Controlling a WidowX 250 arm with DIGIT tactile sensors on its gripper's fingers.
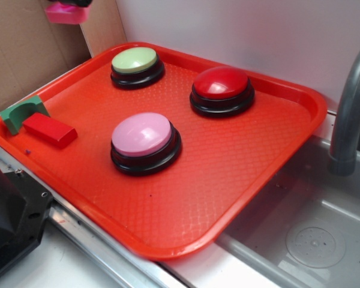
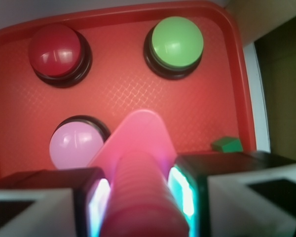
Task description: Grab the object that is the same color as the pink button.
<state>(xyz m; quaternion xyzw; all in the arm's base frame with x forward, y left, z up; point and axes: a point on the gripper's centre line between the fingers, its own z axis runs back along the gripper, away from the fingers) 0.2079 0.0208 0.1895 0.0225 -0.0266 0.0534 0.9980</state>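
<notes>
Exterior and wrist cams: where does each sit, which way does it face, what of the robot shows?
Exterior: high, off one corner of the red tray, angled down; black fingertips show with the pink bolt at the top edge, and the robot's black base at the left edge.
Wrist: on the gripper, looking down across the tray; both fingers clamp the bolt.
Shared: pink button, red button, green button, green block.

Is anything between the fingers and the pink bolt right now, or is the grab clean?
Nothing visible stands between them. In the wrist view the pink bolt sits directly between the fingers of the gripper, its ridged post clamped and its flat base pointing out over the red tray, above the pink button.
</notes>
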